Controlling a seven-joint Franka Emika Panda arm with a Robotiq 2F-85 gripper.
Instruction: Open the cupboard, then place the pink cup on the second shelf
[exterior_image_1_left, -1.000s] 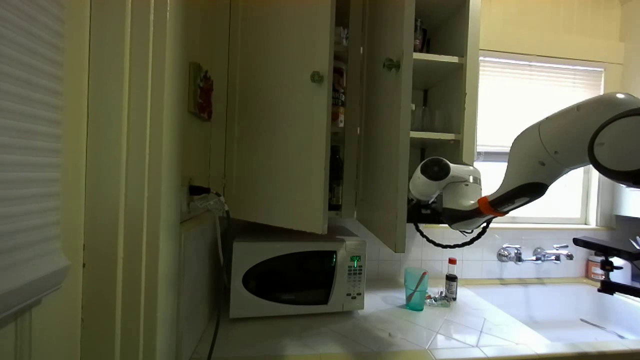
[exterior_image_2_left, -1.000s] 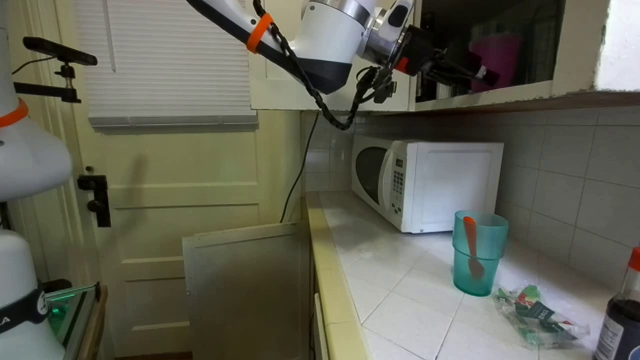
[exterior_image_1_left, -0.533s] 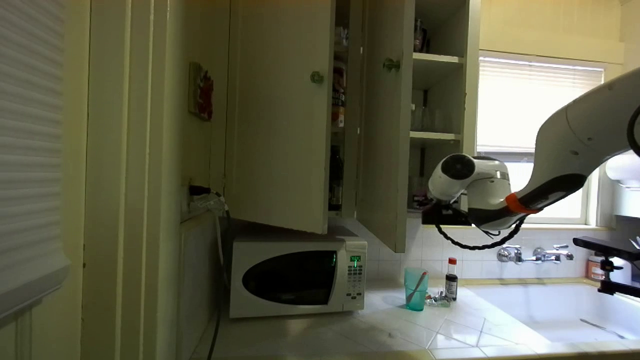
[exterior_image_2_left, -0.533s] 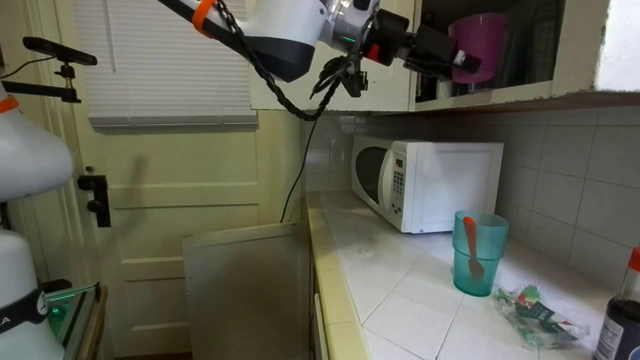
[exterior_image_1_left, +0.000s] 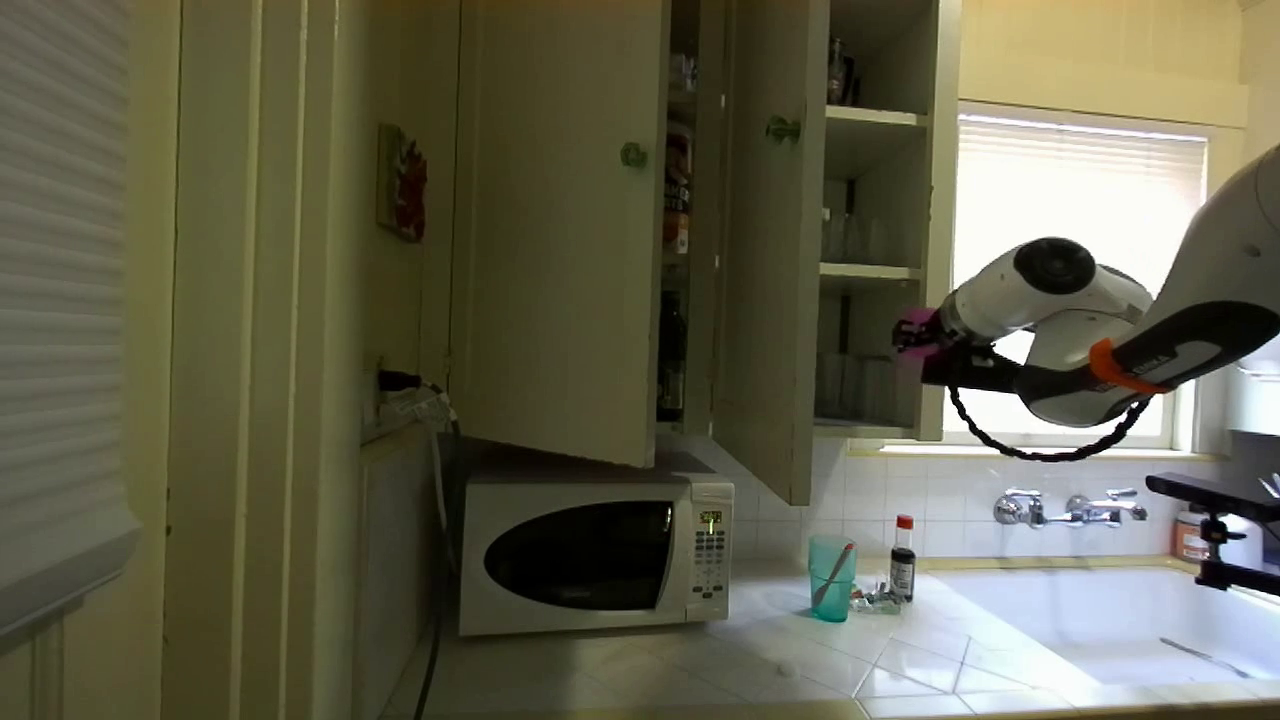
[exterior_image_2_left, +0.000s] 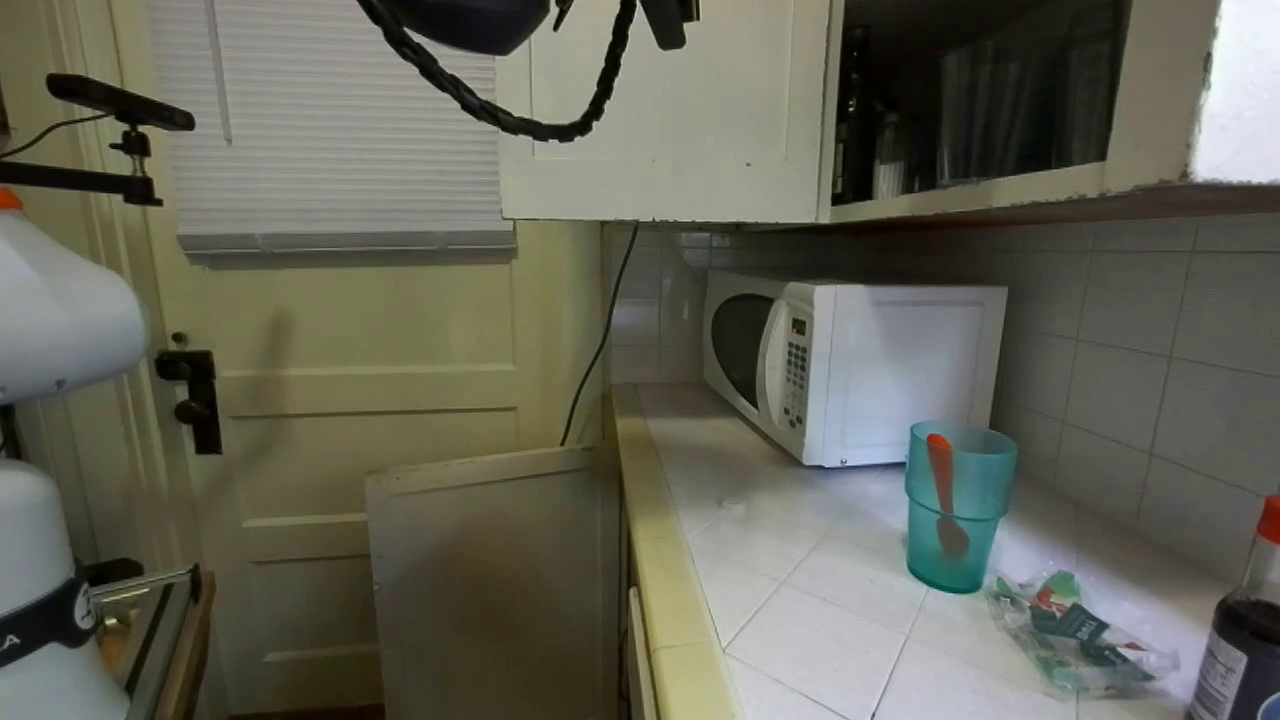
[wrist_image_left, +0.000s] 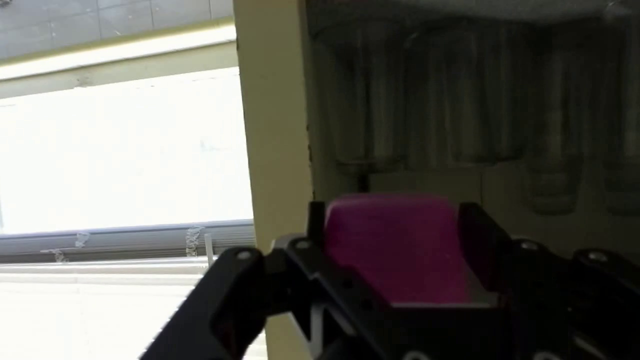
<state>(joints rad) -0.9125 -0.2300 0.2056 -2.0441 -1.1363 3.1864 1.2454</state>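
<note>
Pink cup (exterior_image_1_left: 920, 316), in exterior view: held in front of open cream cupboard (exterior_image_1_left: 943, 200), clear glasses (exterior_image_1_left: 865, 390) inside.

In exterior view: translucent teal tumbler (exterior_image_2_left: 977, 500) holds orange spoon (exterior_image_2_left: 941, 475), bowl down, slanting; crumpled transparent packet (exterior_image_2_left: 1085, 635) just beside.

In wrist view: black gripper (wrist_image_left: 392, 222) pinches smooth, blurred cup between two fingers; which way rim points, and long axis, cannot tell.

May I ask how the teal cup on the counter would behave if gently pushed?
The teal cup might tip if pushed high, since it narrows toward its base. Being translucent, it looks like light plastic, perhaps sliding easily. The leaning spoon may rattle.
</note>
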